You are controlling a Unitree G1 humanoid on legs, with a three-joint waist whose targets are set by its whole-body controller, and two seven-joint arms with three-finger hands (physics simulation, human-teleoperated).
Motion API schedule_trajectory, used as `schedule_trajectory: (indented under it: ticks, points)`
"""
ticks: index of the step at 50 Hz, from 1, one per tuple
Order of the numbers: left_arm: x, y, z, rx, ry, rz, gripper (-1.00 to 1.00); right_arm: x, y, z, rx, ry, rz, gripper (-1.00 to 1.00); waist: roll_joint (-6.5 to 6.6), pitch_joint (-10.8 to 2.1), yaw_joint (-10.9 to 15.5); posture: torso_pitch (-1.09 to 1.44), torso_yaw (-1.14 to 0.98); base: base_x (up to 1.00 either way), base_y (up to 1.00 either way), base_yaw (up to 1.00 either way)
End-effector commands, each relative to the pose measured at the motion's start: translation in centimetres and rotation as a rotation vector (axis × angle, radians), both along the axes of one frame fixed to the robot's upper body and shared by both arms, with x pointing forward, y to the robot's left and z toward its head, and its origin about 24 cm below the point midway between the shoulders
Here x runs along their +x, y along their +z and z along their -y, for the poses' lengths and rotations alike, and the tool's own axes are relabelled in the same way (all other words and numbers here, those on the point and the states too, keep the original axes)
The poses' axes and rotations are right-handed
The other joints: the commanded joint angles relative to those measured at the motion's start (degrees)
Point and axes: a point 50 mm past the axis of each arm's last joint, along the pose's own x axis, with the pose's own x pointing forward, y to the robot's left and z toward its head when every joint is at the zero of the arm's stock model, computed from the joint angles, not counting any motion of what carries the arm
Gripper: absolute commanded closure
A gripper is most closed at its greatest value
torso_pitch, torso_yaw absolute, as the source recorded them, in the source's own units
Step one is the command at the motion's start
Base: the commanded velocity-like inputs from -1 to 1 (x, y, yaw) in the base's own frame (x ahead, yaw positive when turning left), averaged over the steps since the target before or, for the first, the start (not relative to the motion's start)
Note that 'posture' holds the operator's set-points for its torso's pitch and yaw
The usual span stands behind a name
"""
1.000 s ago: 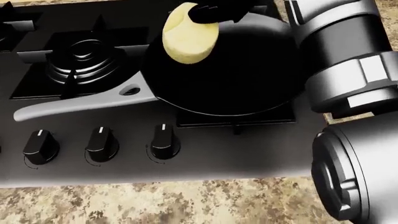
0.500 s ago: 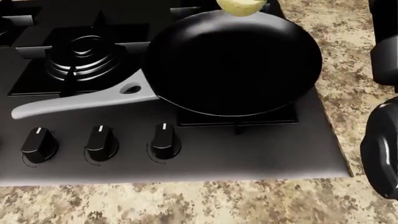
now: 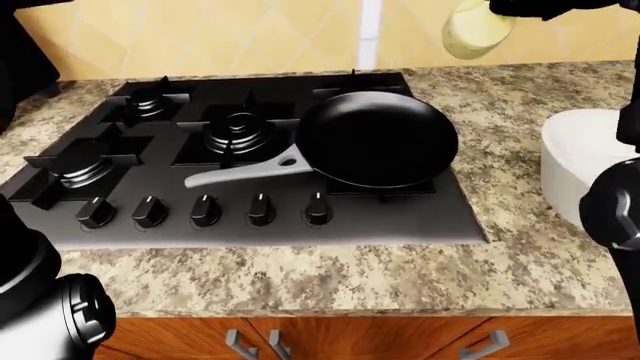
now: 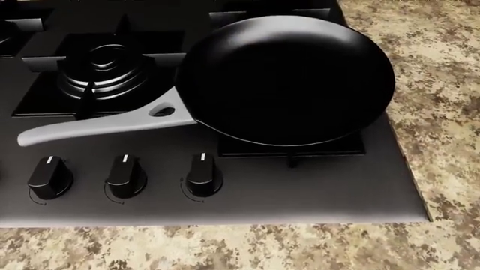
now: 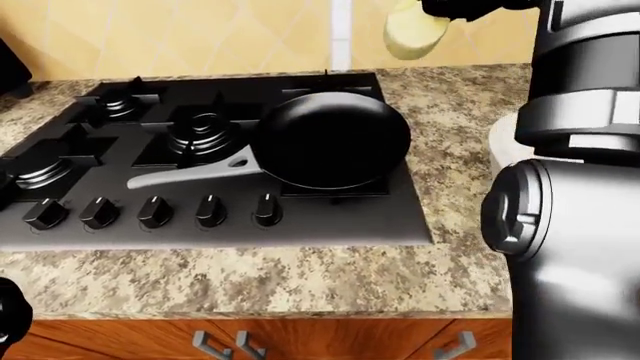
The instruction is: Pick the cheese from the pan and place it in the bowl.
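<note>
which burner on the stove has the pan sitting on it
The burner at the stove's right end, nearest the white bowl. The black pan covers it entirely, its grey handle pointing left; the other burners all stand bare.

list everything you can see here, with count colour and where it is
cheese: 1, pale yellow, held in the air at the top of the left-eye view, above the counter
pan: 1, black with grey handle, empty, on the stove's right burner
stove: 1, black, left and centre of the counter
knobs: 5, black, along the stove's near edge
bowl: 1, white, right edge of the counter
counter: 1, speckled brown granite
cabinet handles: grey, bottom edge
right hand: 1, black, top right, gripping the cheese
left arm: black, bottom left; hand not seen
</note>
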Motion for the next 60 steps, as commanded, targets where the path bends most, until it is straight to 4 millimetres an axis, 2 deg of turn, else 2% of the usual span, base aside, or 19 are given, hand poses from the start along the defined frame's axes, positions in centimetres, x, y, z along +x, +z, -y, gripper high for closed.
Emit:
schedule_trajectory:
  ticks: [1, 6, 16, 26, 31, 37, 40, 60]
  points:
    - [-1.0, 1.3, -0.2, 0.002, 0.01, 0.076, -1.0, -1.4, 2.7, 0.1, -0.016, 0.006, 0.103, 1.0, -0.18, -1.84, 0.05, 0.0, 0.0, 0.0, 0.0, 0.0]
    - [-0.8, 1.2, -0.2, 0.005, 0.016, 0.074, -1.0, -1.9, 1.9, 1.7, -0.007, -0.042, 0.097, 1.0, -0.5, -1.77, 0.15, 0.0, 0.0, 0.0, 0.0, 0.0]
    - [-1.0, 1.2, -0.2, 0.008, 0.019, 0.076, -1.0, -3.5, 1.9, 4.3, 0.011, -0.119, 0.114, 1.0, -0.83, -1.79, 0.39, 0.0, 0.0, 0.0, 0.0, 0.0]
    - [-0.8, 1.1, -0.1, 0.014, 0.022, 0.075, -1.0, -5.8, 1.4, 7.6, 0.068, -0.195, 0.131, 1.0, -1.38, -1.86, 0.7, 0.0, 0.0, 0.0, 0.0, 0.0]
    - [-0.8, 1.2, -0.1, 0.016, 0.026, 0.076, -1.0, -5.9, 0.0, 8.8, 0.063, -0.237, 0.109, 1.0, -1.58, -1.9, 0.74, 0.0, 0.0, 0.0, 0.0, 0.0]
    - [-0.9, 1.2, 0.0, 0.01, 0.013, 0.075, -1.0, -6.7, -0.8, 10.0, 0.087, -0.269, 0.113, 1.0, -1.86, -2.05, 0.79, 0.0, 0.0, 0.0, 0.0, 0.0]
    - [-0.9, 1.1, 0.2, 0.013, 0.012, 0.074, -1.0, -7.2, -1.8, 11.1, 0.096, -0.299, 0.104, 1.0, -1.94, -2.05, 0.91, 0.0, 0.0, 0.0, 0.0, 0.0]
    - [-1.0, 1.0, 0.2, 0.019, 0.018, 0.07, -1.0, -11.4, -3.6, 14.0, 0.078, -0.385, 0.093, 1.0, -3.11, -2.16, 1.3, 0.0, 0.0, 0.0, 0.0, 0.0]
